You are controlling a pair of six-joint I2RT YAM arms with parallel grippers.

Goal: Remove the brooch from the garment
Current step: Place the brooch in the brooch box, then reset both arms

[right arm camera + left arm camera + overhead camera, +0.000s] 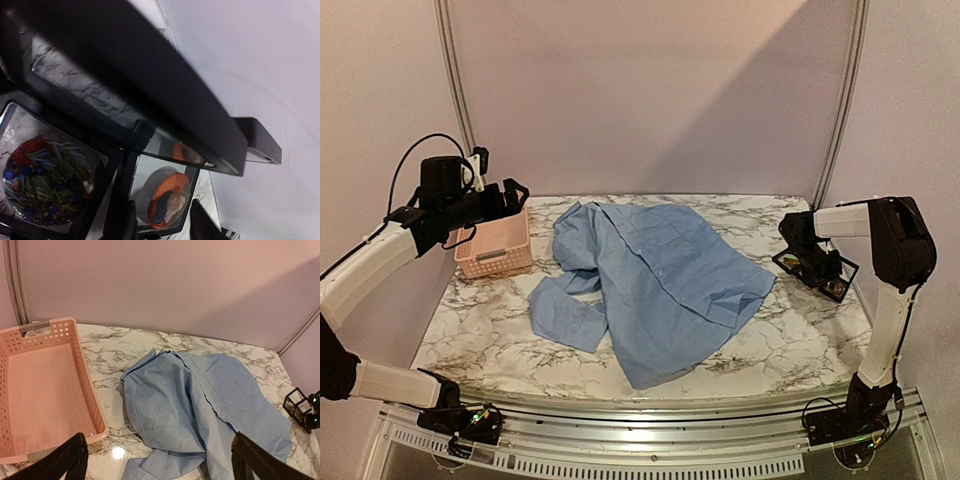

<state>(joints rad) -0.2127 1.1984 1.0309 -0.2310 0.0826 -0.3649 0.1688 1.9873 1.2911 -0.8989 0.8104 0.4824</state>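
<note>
Blue thin-cloth shirt (655, 275) crumpled on surface (790, 345) centre: soft, light, easily dragged. No brooch made out on it; stiff round pieces (167, 200) seen in black frames (120, 197) at right tool (823, 268), best pinched by rim, its opening cannot be told; left tool (516, 193) spread wide beside pink basket (495, 255)

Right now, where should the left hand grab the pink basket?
On the pink basket, probably pinch the rim of the long wall beside the shirt, coming straight down, one finger inside, one outside. It stands upright, open-topped, thin-walled, and the left hand hangs open above it.
</note>
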